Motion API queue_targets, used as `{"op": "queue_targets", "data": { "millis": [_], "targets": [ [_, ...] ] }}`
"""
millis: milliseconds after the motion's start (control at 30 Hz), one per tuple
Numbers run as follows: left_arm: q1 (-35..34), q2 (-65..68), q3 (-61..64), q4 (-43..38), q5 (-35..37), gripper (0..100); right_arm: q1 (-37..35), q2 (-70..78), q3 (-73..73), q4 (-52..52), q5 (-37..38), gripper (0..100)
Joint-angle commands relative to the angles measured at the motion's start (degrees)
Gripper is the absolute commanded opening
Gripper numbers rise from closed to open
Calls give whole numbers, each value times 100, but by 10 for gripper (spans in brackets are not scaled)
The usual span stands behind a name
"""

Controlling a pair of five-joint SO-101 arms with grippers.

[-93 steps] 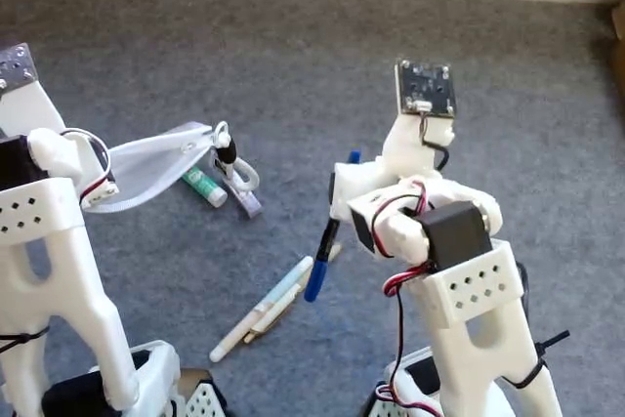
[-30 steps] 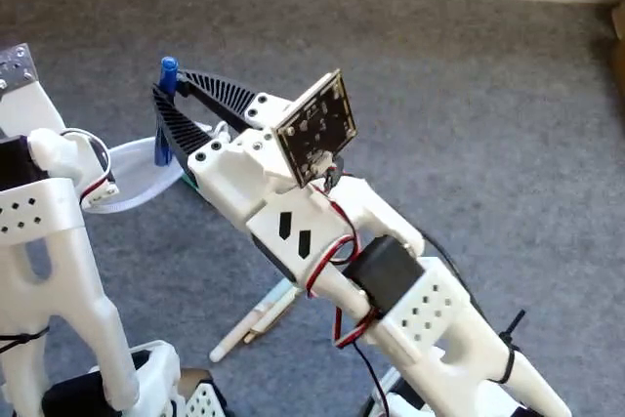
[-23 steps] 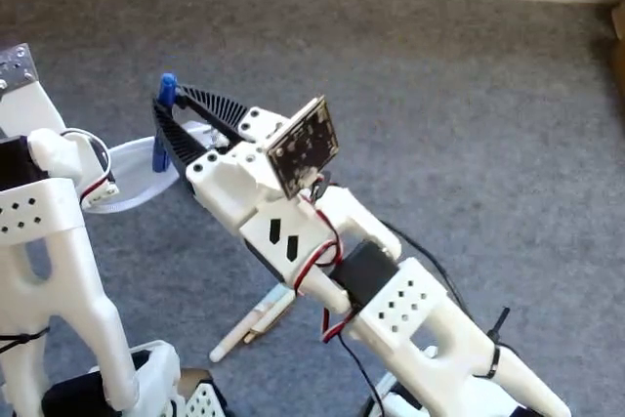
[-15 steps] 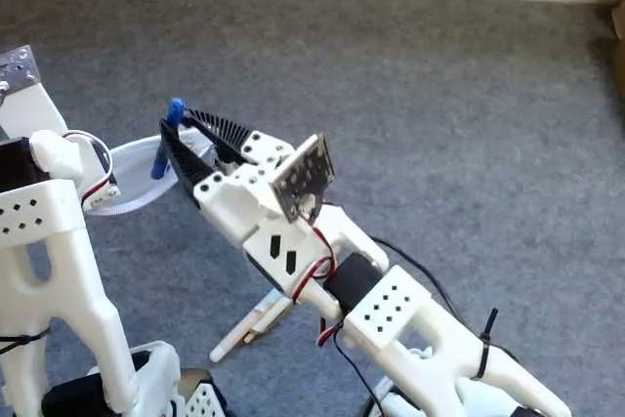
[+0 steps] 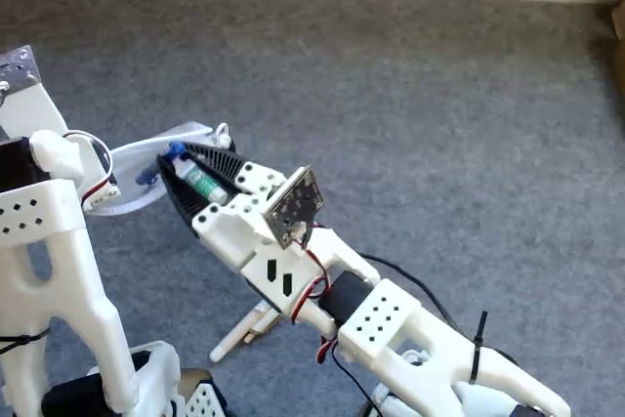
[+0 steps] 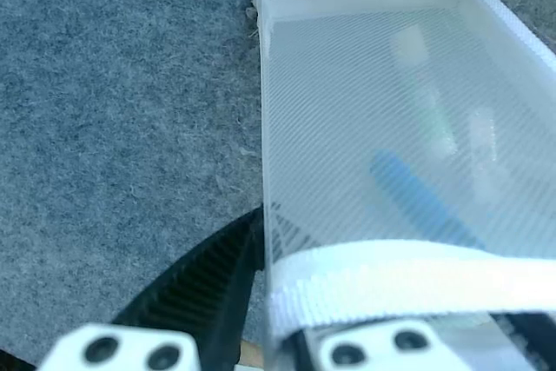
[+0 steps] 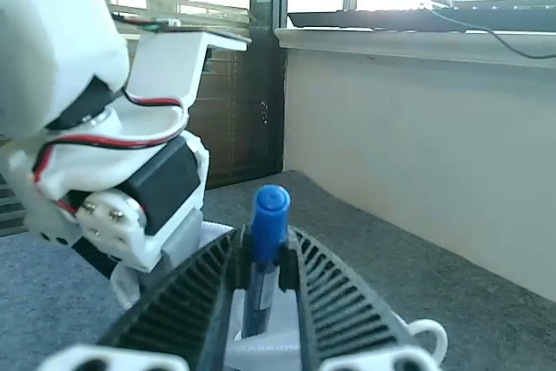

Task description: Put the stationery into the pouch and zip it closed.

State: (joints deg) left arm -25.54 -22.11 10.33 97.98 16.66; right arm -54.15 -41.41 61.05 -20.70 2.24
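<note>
Right jaws clamped on blue pen [image 7: 268, 241], which stands upright between them. High view: pen's lower end at open mouth of pouch [image 5: 137, 158], about 9 o'clock (blue shaft shows through mesh in left wrist view). Left jaws clamped on pouch edge, holding pouch off grey tabletop [image 5: 439, 95]. Glue stick [image 5: 203, 186] on tabletop under right jaws. Pale pens [image 5: 244, 327] near 6 o'clock.
</note>
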Motion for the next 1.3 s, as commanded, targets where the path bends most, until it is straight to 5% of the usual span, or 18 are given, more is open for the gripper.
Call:
{"op": "queue_targets", "data": {
  "millis": [0, 167, 367, 1033, 1267],
  "targets": [
    [-75, 31, 171, 0, 35, 7, -48, -198, -4, -163, 70, 9],
    [-75, 22, 171, 0, 35, 7, 31, -198, 163, -154, 62, 15],
    [-75, 31, 171, 0, 35, 7, 57, -198, 207, -119, 26, 144],
    [-75, 31, 171, 0, 35, 7, 470, -505, 224, -92, 18, 145],
    [-66, 31, 171, 0, 35, 7, 470, -1516, 163, 1807, -888, 145]
  ]
}}
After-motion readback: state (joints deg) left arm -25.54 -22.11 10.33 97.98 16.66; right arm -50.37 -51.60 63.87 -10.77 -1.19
